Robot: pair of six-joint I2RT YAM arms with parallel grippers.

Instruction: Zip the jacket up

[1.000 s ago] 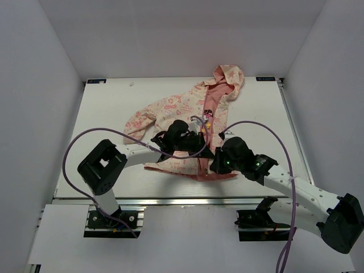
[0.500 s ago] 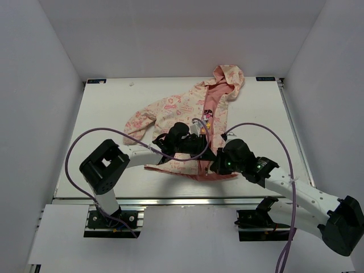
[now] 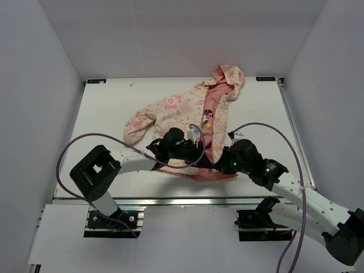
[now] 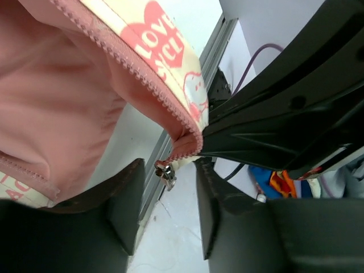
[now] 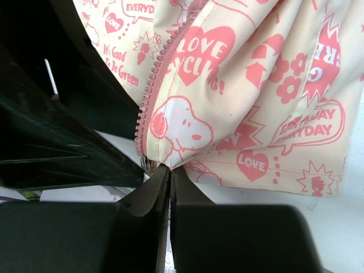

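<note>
The jacket (image 3: 185, 108) lies open on the white table, cream with pink print, its salmon lining (image 3: 215, 122) showing. In the left wrist view its pink zipper strip (image 4: 136, 65) runs down to a small metal slider (image 4: 166, 173), which hangs free between the fingers of my open left gripper (image 4: 169, 170). Neither left pad (image 4: 122, 199) touches it. My right gripper (image 5: 171, 170) is shut on the jacket's bottom corner (image 5: 182, 133), beside the zipper teeth (image 5: 149, 96). From above, my left gripper (image 3: 199, 151) and right gripper (image 3: 219, 166) meet at the jacket's hem.
The table's metal front rail (image 3: 182, 200) runs just in front of both grippers. Purple cables (image 3: 96, 139) loop over the arms. White walls (image 3: 34, 114) enclose the table on three sides.
My left gripper has opened and let go of the zipper slider while sliding toward the near hem. The right gripper stays pinched on the hem corner and has shifted slightly right.
</note>
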